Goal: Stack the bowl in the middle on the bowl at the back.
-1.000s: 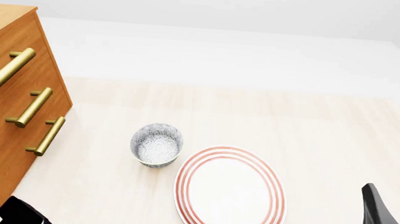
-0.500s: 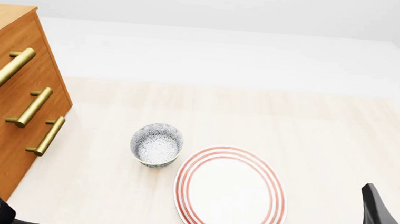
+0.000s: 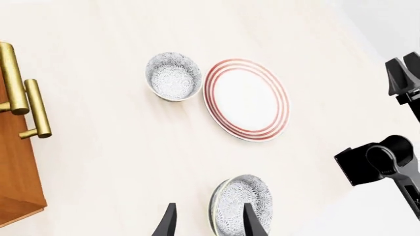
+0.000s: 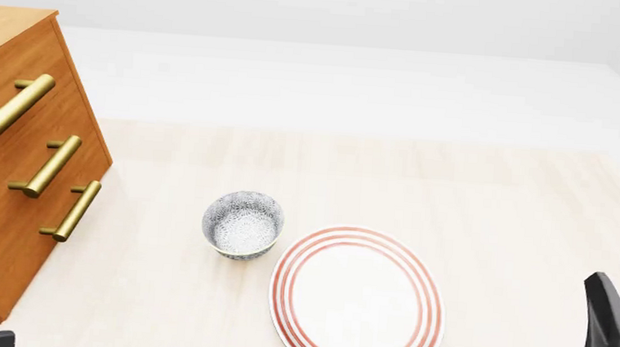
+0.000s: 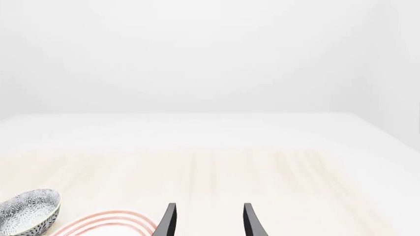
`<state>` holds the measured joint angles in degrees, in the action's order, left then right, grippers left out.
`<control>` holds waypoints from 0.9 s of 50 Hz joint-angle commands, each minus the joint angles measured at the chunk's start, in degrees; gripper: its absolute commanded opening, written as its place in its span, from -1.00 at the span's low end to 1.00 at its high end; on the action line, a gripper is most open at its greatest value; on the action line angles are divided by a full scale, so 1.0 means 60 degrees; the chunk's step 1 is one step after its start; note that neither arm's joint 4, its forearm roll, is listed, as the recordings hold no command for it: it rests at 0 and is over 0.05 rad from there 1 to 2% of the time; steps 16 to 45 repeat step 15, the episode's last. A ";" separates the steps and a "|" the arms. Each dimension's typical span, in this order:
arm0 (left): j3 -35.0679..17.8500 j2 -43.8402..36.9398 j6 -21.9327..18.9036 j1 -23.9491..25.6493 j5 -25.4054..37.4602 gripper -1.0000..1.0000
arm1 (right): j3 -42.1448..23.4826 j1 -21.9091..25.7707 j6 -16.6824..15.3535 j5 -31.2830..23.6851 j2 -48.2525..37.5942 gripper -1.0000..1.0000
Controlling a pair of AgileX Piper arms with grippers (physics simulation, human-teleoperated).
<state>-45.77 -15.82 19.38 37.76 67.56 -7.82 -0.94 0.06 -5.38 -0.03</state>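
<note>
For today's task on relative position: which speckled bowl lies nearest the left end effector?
The speckled bowl beside its fingertips; its twin sits farther off, left of the red-ringed plate.

Open tabletop [image 4: 440,183] lies behind and to the right of the speckled bowl [image 4: 243,224], unobstructed to the far edge. The red-ringed plate [image 4: 357,298] sits just beside the bowl's right front. The wooden drawer cabinet [image 4: 10,169] with brass handles [image 4: 49,165] bounds the left side, leaving a bare lane between.
</note>
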 commanded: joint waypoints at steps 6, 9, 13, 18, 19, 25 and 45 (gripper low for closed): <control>-0.0888 0.0923 -0.0482 -0.1376 0.0389 1.00 | -0.2337 0.0036 0.0283 -0.1869 0.0005 1.00; -0.0949 0.1023 -0.0513 -0.1542 0.0390 1.00 | -0.2971 0.0164 0.0241 -0.2354 0.0005 1.00; -0.0821 0.1273 -0.0474 -0.1700 0.0390 1.00 | -0.3657 0.0188 0.0220 -0.2946 0.0005 1.00; -0.0759 0.1430 -0.0410 -0.1788 0.0390 1.00 | -0.4044 0.0180 0.0214 -0.3255 0.0005 1.00; -0.0759 0.1430 -0.0410 -0.1788 0.0390 1.00 | -0.4044 0.0180 0.0214 -0.3255 0.0005 1.00; -0.0759 0.1430 -0.0410 -0.1788 0.0390 1.00 | -0.4044 0.0180 0.0214 -0.3255 0.0005 1.00; -0.0759 0.1430 -0.0410 -0.1788 0.0390 1.00 | -0.4044 0.0180 0.0214 -0.3255 0.0005 1.00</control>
